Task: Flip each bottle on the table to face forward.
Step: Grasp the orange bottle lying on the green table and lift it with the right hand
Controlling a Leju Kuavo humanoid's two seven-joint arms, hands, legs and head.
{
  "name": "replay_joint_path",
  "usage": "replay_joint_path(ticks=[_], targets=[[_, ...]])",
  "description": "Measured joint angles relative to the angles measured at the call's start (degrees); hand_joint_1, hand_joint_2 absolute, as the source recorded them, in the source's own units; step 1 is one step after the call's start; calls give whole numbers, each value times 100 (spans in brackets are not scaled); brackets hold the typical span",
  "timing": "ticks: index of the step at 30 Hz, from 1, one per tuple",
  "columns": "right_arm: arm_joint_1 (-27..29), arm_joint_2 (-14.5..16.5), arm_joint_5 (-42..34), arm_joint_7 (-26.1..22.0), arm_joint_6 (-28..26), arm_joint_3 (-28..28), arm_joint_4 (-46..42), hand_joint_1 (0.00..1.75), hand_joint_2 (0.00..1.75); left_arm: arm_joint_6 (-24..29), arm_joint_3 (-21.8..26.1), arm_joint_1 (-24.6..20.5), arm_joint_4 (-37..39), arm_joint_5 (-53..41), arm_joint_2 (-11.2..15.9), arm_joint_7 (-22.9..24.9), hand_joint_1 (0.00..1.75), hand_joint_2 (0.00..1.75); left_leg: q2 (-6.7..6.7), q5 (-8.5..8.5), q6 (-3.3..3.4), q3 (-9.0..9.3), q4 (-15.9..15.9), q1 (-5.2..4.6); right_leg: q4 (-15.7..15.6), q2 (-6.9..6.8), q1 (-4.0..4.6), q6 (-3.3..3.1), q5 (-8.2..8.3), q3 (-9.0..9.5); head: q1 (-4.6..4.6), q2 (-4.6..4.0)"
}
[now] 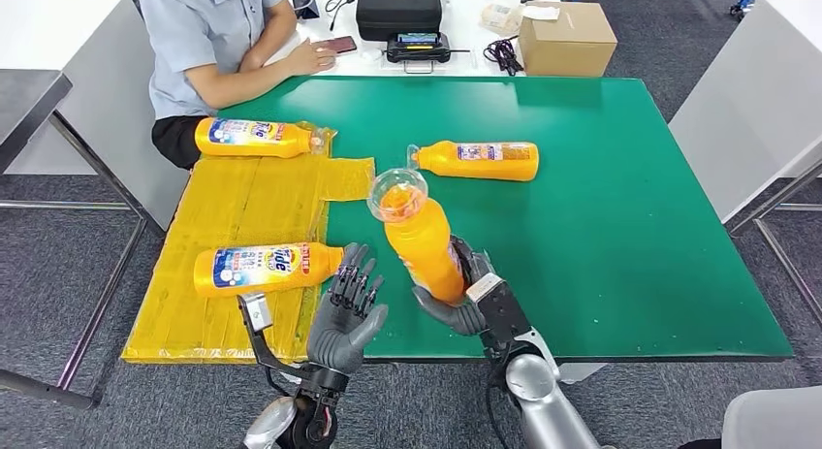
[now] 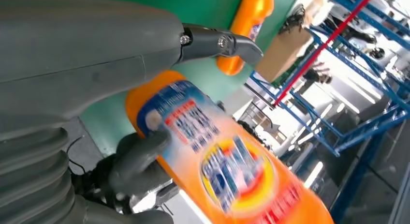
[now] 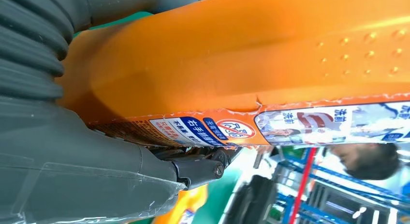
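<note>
Bottle lifted off the counter

Right hand (image 1: 463,299) grips the bottle (image 1: 419,238) low; left hand (image 1: 347,313) beside it spread, holding nothing. Top-heavy, it could slip.

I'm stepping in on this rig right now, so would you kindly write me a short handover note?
Right hand: grips the lifted bottle near its base, cap end tilted up and away from the robot.
Left hand: open, fingers spread beside that bottle, holding nothing.
On the yellow mat: the near bottle and the far bottle lie with their colourful front labels up.
On the green table: a fourth bottle lies on its side, a small label showing.
Done: apparently the two on the mat.
Left: turn and set down the held bottle; the fourth probably still needs flipping.
</note>
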Motion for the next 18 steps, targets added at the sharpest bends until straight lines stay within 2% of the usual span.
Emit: replay_joint_path(ticks=[7,12,14,18], targets=[[-112,45,-77,1,-48,221,-115,175,175,-171,85,-89,56,85,-4,9,0,175,3,1,0,-4,0,-2,0,1,-2,1,1,-2,2,0],[-298,44,50,94,206,460,-6,175,175,-344,73,-238,180,33,-21,-37,0,175,6,1,0,-4,0,-1,0,2,-1,1,1,-3,1,0],[-380,35,113,184,327,588,121,175,175,-227,68,-311,220,-232,-34,-255,0,175,5,1,0,-3,0,-1,0,2,0,1,1,-4,0,0],[-464,-3,161,288,402,756,374,175,175,334,16,-418,222,-1074,-63,-795,0,175,4,2,0,-5,0,0,0,2,0,1,1,-3,0,0]])
